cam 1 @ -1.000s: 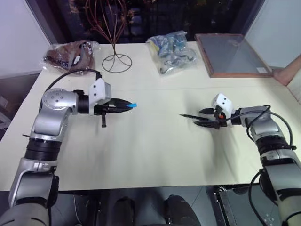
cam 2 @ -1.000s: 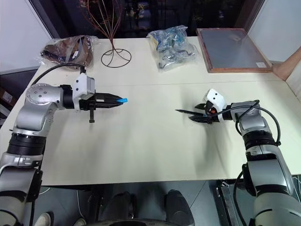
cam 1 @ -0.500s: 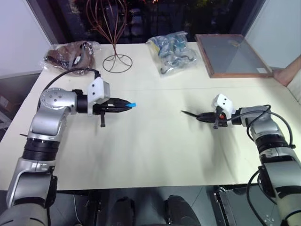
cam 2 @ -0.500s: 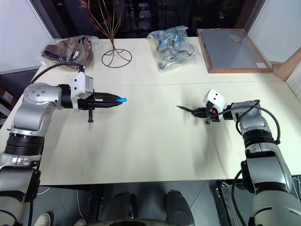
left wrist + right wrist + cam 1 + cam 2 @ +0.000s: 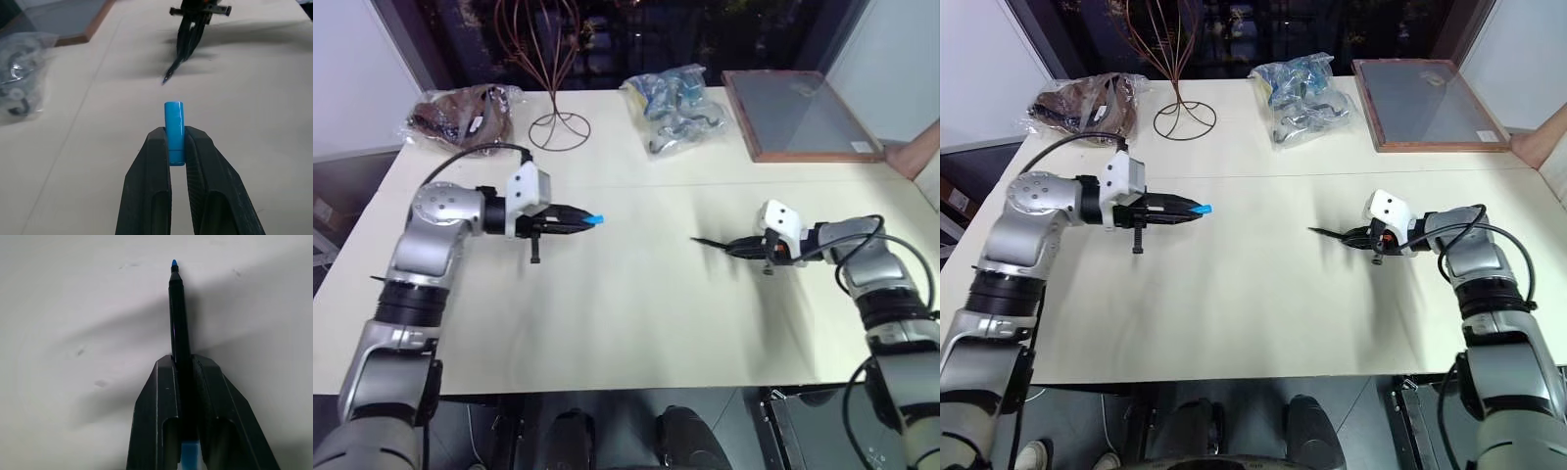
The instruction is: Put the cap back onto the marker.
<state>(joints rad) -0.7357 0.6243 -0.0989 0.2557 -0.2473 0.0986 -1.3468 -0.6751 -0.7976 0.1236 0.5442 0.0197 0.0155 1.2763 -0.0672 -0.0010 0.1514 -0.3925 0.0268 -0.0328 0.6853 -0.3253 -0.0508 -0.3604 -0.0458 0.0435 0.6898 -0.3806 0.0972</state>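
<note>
I seem to stand in a lab or office-like test room. Before me lies a plain cream tabletop (image 5: 636, 323), with dark windows behind it and white walls at both sides. Along its far edge sit two clear plastic bags (image 5: 674, 106) of odds and ends, a bare wire stand (image 5: 558, 122), and a wood-framed panel (image 5: 798, 115).

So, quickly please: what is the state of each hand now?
Left hand: closed, holding the cap.
Right hand: closed, holding the marker.
</note>
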